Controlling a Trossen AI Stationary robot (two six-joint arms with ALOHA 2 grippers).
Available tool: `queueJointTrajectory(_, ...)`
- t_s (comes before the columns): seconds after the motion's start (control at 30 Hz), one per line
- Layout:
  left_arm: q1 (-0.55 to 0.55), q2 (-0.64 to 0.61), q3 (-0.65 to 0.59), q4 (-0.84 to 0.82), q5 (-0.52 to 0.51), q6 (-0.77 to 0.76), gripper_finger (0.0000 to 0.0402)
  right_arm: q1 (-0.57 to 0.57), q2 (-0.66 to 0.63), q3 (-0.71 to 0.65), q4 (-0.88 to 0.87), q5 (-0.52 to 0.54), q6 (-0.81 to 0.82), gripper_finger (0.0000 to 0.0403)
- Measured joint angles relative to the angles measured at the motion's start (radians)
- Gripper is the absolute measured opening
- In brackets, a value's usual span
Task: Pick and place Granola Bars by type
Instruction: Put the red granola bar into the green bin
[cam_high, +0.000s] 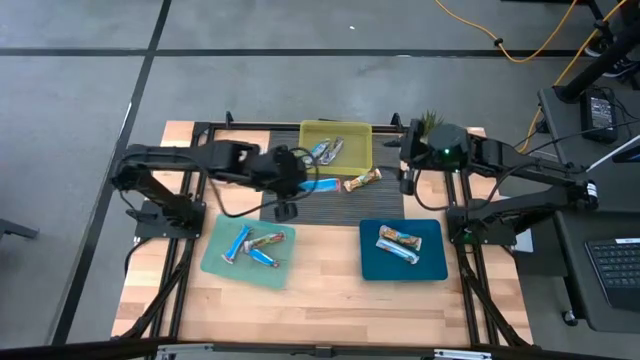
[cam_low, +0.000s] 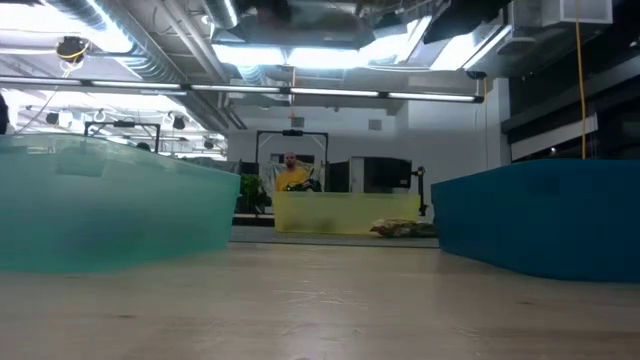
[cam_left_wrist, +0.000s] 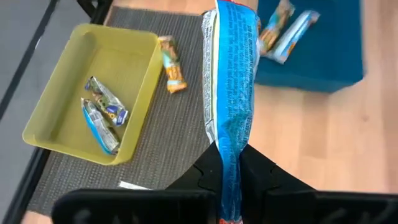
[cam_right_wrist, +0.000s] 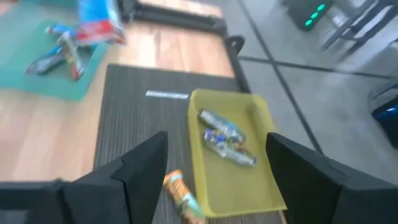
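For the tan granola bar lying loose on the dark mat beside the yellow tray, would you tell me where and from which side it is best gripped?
Grip the tan granola bar across its narrow middle, coming straight down from above. It lies flat on the dark mat, right against the yellow tray's corner, so only one long edge is fully free. The open right hand hangs nearest; the left hand is busy holding a blue bar.

1. The counter (cam_high: 330, 295) is pale wood, with a dark grey ribbed mat (cam_high: 330, 208) across its middle.
2. The yellow bin (cam_high: 358, 157) holds silvery-grey bars (cam_left_wrist: 102, 112).
3. A light teal tray (cam_high: 215, 255) and a deep blue tray (cam_high: 375, 262) sit nearer.
4. A bright blue bar (cam_left_wrist: 231, 81) with white print.
5. A tan-orange bar (cam_high: 362, 181) lies on the mat.
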Motion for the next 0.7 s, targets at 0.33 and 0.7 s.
queueJointTrajectory(0.33, -0.101, -0.08, 0.0, -0.155, -0.004, -0.249, 0.0017, -0.053, 0.0, 0.0, 0.076, 0.0, -0.002, 0.0272)
queueJointTrajectory(0.7, -0.338, -0.086, -0.115, -0.462, 0.054, -0.674, 0.0021, -0.053, 0.0, 0.0, 0.124, -0.001, -0.013, 0.0272)
